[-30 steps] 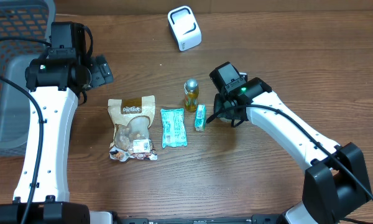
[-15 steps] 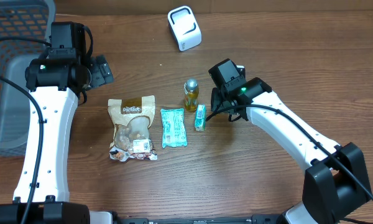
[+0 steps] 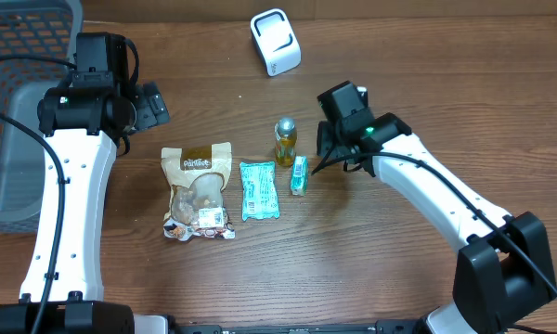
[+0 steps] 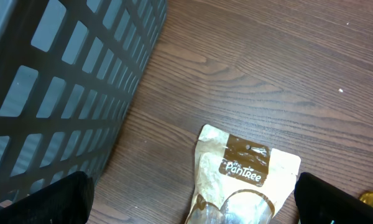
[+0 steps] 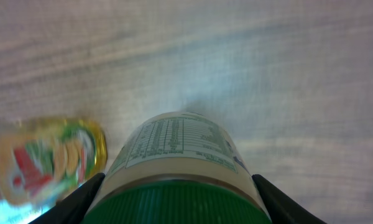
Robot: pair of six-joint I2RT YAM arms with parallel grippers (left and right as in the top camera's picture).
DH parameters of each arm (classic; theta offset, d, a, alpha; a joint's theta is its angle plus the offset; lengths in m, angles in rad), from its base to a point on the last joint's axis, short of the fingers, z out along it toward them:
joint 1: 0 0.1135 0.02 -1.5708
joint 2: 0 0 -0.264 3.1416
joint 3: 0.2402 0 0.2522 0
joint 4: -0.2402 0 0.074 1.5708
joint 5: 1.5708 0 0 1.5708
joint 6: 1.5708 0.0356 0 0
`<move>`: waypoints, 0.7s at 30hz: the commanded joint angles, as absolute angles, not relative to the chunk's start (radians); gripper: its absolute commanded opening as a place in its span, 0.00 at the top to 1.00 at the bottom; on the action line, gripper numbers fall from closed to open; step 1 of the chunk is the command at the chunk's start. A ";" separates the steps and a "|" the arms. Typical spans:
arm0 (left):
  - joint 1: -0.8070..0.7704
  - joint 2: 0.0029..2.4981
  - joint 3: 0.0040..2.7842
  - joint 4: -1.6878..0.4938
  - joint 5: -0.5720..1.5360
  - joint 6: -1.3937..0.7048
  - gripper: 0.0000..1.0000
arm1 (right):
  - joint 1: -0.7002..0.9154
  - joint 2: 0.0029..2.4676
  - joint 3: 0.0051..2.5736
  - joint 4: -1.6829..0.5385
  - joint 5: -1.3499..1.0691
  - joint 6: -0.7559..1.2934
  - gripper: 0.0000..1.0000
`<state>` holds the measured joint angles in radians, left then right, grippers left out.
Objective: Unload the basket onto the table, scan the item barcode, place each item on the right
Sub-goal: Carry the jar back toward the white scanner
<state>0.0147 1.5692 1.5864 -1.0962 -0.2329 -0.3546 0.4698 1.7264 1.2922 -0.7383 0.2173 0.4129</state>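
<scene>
My right gripper (image 5: 177,202) is shut on a jar (image 5: 177,149) with a green ribbed lid and a white printed label, held off the wooden table. In the overhead view the right gripper (image 3: 339,139) covers the jar and hangs just right of the small yellow bottle (image 3: 285,139). A white scanner (image 3: 275,42) stands at the back centre. My left gripper (image 3: 150,104) is open, its fingertips (image 4: 56,199) wide apart above the top of the Pantree pouch (image 4: 248,168).
A grey lattice basket (image 3: 19,93) fills the far left and sits close beside the left gripper. In a row on the table lie the pouch (image 3: 198,190), a teal packet (image 3: 258,189) and a small teal packet (image 3: 300,174).
The right gripper has shifted a little toward the back of the table with the jar still in it. The left arm has not moved.
</scene>
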 commanded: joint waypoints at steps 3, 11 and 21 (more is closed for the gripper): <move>0.013 1.566 1.591 -1.096 -0.243 -0.328 0.00 | 0.443 1.705 1.352 -0.659 0.235 0.202 0.96; 0.013 1.566 1.591 -1.096 -0.243 -0.329 0.00 | 0.442 1.703 1.460 -0.583 0.236 0.064 0.96; 0.013 1.566 1.591 -1.096 -0.242 -0.328 0.00 | 0.442 1.704 1.473 -0.377 0.235 -0.006 0.96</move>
